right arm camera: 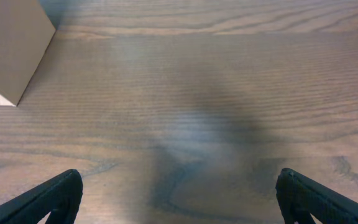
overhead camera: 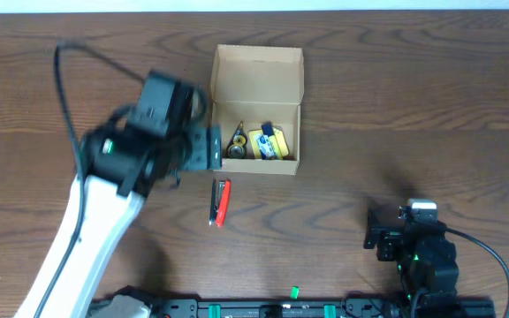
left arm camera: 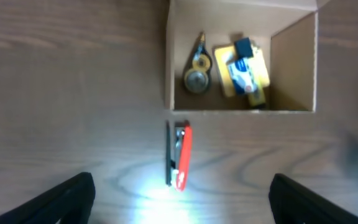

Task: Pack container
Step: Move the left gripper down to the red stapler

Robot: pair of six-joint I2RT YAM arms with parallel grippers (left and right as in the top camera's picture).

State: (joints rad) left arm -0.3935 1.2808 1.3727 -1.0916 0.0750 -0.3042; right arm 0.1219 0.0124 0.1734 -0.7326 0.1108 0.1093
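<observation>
The small tan-brown cardboard box [overhead camera: 257, 75] is sitting open on the dark wood-grain table [overhead camera: 396, 106], towards the far middle of the overhead view, with its hinged flap lid [overhead camera: 258, 71] lying back on the far side. Inside, a small round yellowish item with a pointed tip [left arm camera: 196, 71] is lying towards the left, and a yellow block carrying a blue-and-white piece on top [left arm camera: 244, 71] is lying just beside it on the right; what these items are exactly is too blurred to tell. A slim red-and-black stationery item [overhead camera: 221, 201] is lying lengthwise on the table just outside the box's near wall, close to the near-left corner but apart from the cardboard. The left gripper [overhead camera: 203, 147] is hanging at the box's left side, above the table, and in the left wrist view its two dark fingers [left arm camera: 67, 199] are showing at the bottom corners, spread wide with nothing between them, while the red-and-black item is lying on the table between them. The right gripper [right arm camera: 179, 186] is sitting well apart from the box, near the front right of the table, its fingers [right arm camera: 55, 193] likewise spread wide over bare wood, with a corner of tan cardboard showing at the upper left of its wrist view.
</observation>
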